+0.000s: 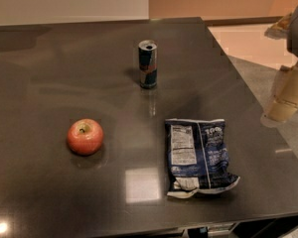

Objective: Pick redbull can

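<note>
- One slim blue-silver metal redbull can [148, 64] – upright, room all round.
- One round red apple [85, 136], one blue foil bag [198, 157] counted.
- Cream gripper [284, 105] seen past dark table [49, 83] right edge – open or closed cannot be told.

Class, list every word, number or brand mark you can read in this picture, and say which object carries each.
"100": white figures, read with some doubt, near the top of the blue snack bag.
The bag's white panel: print too small to read.
On the redbull can: red logo only, letters blurred.
On the apple and the table: no text.
On the gripper, beyond the table's right edge: no markings.
</note>
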Available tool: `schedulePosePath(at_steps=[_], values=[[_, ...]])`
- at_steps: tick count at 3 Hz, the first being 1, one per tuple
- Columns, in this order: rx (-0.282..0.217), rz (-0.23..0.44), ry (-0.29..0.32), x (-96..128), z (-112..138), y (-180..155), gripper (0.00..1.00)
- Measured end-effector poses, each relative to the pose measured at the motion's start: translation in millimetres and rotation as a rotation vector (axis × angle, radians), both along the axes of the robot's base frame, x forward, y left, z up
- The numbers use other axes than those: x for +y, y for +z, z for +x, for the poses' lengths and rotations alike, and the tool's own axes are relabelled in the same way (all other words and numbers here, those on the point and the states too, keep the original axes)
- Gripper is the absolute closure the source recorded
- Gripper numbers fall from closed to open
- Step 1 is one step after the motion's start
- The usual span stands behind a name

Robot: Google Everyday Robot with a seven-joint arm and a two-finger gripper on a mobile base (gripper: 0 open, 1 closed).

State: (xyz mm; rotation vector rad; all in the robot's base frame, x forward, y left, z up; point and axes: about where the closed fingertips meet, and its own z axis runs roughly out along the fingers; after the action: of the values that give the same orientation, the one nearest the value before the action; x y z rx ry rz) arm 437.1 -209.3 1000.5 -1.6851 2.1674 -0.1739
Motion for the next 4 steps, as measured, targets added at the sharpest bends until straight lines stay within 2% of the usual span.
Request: schedulePosePath(at_steps=[1,2,4], values=[[-0.002,0.000,0.002,1,0,0,0.00],[-0.013,0.033,0.004,14,17,-4,0.00],[-0.032,0.126,0.018,57,74,-30,0.00]])
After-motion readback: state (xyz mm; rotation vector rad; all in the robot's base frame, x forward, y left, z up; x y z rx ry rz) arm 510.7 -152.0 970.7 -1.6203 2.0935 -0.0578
